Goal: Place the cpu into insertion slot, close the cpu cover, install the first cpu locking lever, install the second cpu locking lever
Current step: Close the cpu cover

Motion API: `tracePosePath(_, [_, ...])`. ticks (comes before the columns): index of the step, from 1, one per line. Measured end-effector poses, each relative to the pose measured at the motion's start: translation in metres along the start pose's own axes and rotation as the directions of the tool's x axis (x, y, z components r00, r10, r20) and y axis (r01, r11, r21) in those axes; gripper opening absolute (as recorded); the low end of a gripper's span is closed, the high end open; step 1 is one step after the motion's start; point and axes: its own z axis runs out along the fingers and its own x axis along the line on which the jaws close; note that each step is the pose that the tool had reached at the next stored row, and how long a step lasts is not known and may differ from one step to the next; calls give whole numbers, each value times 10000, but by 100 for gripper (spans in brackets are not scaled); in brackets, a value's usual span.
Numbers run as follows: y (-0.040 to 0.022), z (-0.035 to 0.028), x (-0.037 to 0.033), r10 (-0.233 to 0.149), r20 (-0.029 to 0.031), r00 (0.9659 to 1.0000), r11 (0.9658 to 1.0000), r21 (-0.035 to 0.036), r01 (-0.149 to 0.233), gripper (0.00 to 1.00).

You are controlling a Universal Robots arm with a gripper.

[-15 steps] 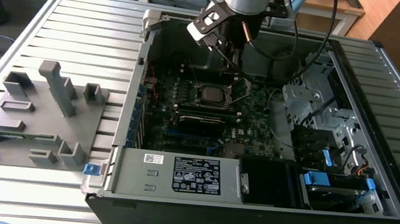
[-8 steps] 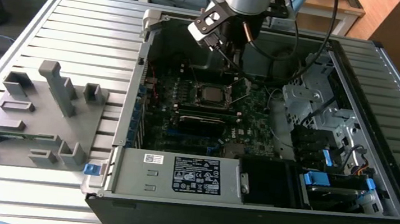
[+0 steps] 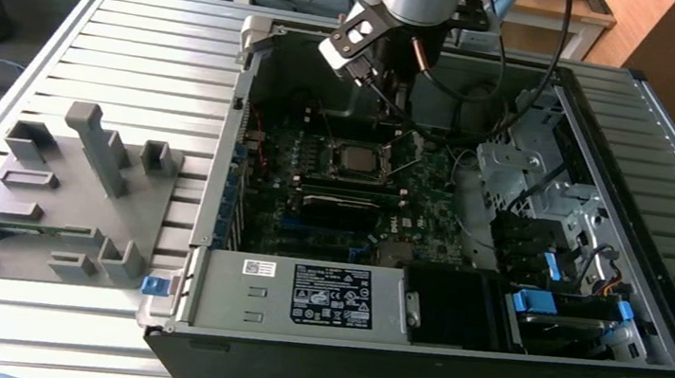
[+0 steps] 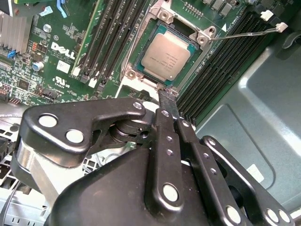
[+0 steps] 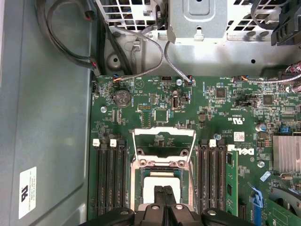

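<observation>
The cpu [image 4: 167, 56] lies flat in the insertion slot [image 4: 130, 74] on the green motherboard, its silver-grey top showing. It appears again in the first wrist view as the cpu [image 5: 151, 181]. The cpu cover [image 5: 163, 133] stands raised at the slot's near side, by my fingers. A thin wire locking lever [image 4: 244, 34] sticks out beside the slot, unlatched. My gripper [image 4: 170, 104] is shut with nothing between its fingers, the tips at the slot's near edge just above the cpu. In the exterior view the gripper [image 3: 394, 119] hangs over the slot [image 3: 354, 159].
Long black memory slots [image 4: 113, 33] flank the socket on both sides. A labelled power supply box [image 3: 300, 294] fills the case's near side, and a drive cage [image 3: 529, 182] sits toward the exterior view's right. A grey fixture plate [image 3: 56, 205] lies outside the case.
</observation>
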Motion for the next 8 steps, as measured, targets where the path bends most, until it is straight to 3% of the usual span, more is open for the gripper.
tracePosePath(8, [17, 1, 0, 1, 0, 10000, 10000, 1, -1, 11])
